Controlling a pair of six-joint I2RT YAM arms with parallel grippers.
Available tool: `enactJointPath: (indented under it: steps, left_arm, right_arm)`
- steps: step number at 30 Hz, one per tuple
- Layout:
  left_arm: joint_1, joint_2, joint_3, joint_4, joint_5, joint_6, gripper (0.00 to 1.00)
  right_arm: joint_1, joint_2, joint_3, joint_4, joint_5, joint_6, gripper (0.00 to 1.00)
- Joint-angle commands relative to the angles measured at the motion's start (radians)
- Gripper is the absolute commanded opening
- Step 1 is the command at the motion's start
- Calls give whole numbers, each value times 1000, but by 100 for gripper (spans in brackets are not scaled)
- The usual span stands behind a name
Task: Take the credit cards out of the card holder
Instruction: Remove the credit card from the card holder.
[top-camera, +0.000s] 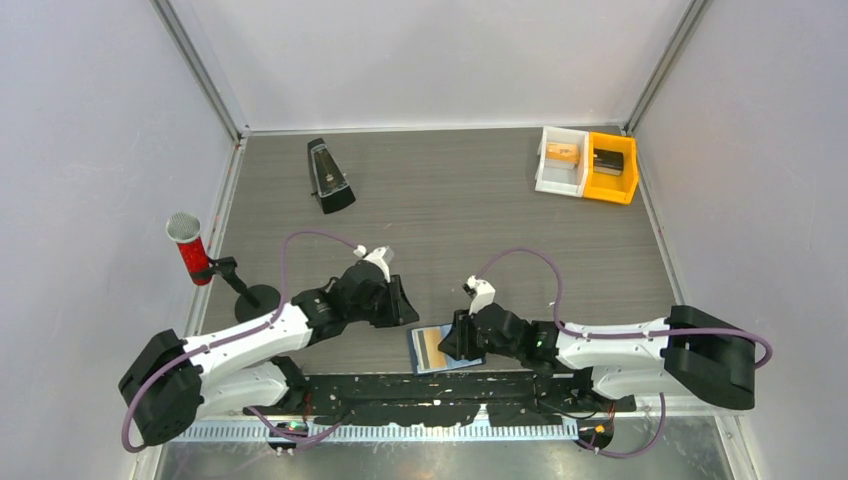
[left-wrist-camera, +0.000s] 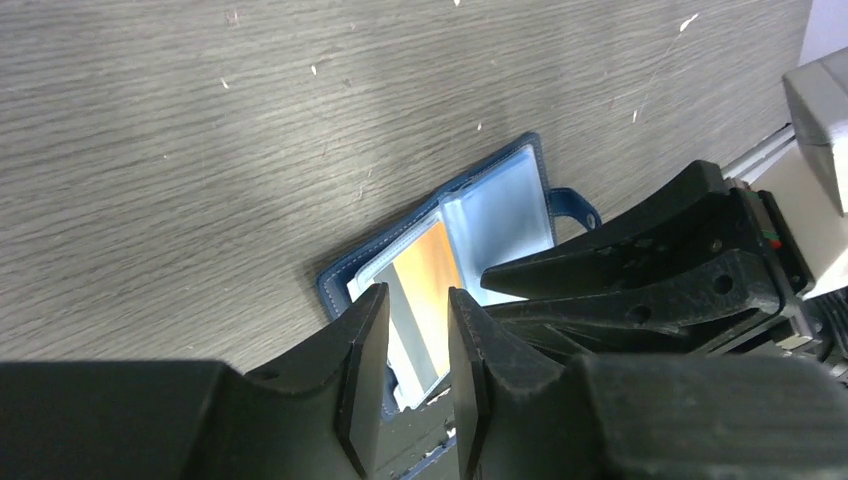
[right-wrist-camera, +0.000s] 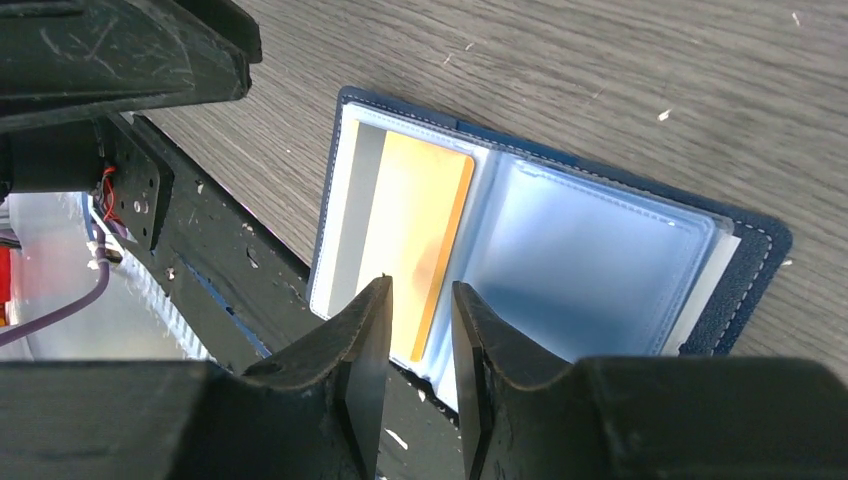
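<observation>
At the middle of the near edge of the worktop (top-camera: 450, 200), the card holder (top-camera: 428, 350) lies open and flat, inside face up. Both credit cards sit in the sleeves of one half: the orange-yellow card (right-wrist-camera: 415, 230) and, just beside it toward the holder's outer edge, the whitish card (right-wrist-camera: 366, 200). The other half shows only pale blue sleeves. No card is seen on the worktop outside the holder.

Judged status: opening is done; neither card has been extracted yet.

The right pincer (right-wrist-camera: 420, 290) hangs over the orange-yellow card, fingers slightly spread, nothing between them. The left pincer (left-wrist-camera: 418, 300) hovers close by, fingers likewise slightly spread, pinching nothing. Whether any fingertip touches the holder cannot be told.
</observation>
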Motion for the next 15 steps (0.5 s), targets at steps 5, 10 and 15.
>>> enactJointPath:
  steps: [5, 10, 15]
  left_arm:
    - [-49, 62, -65, 112, 51, -27, 23]
    - [-73, 178, -112, 256, 61, -68, 16]
    - [-75, 258, -124, 292, 60, -81, 9]
  right_arm:
    - [0, 35, -2, 87, 5, 37, 33]
    - [-1, 46, 0, 85, 6, 26, 33]
    - [-19, 48, 4, 58, 17, 12, 31]
